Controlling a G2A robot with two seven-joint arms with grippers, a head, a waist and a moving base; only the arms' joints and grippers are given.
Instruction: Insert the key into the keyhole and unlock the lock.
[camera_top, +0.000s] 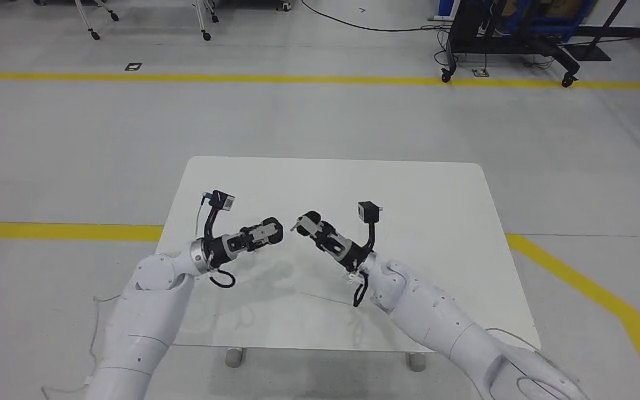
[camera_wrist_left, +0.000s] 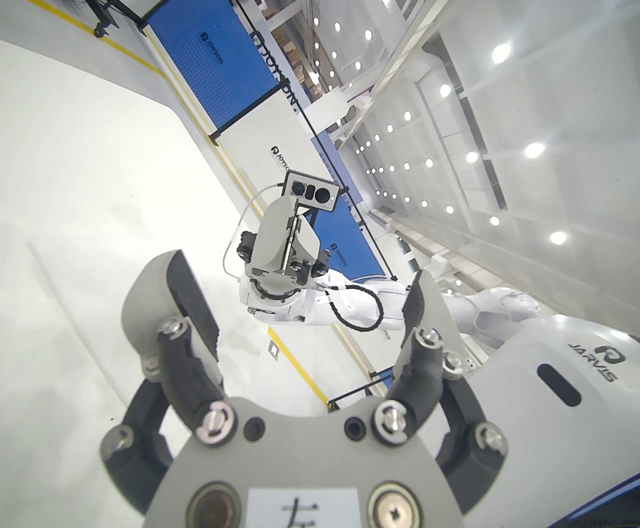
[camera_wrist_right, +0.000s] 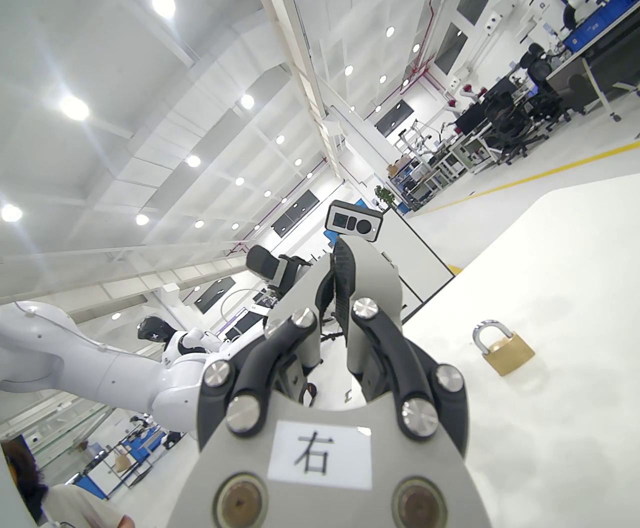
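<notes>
A brass padlock (camera_wrist_right: 504, 352) with a silver shackle lies flat on the white table (camera_wrist_right: 550, 240), off to one side of my right gripper (camera_wrist_right: 341, 250). That gripper is shut, its two pads pressed together, and a key is held between them. In the top view both grippers hang above the middle of the table (camera_top: 420, 200), tips facing each other and a small gap apart: the left gripper (camera_top: 274, 229) and the right gripper (camera_top: 301, 220). My left gripper (camera_wrist_left: 295, 272) is open wide with nothing between its fingers (camera_wrist_left: 180, 295), and the right arm's gripper shows just beyond them.
The table's far and right parts are bare white surface, and the arms reach in over its near edge. A yellow floor line (camera_top: 560, 270) runs past the table. Racks and carts (camera_top: 510, 40) stand far back in the room.
</notes>
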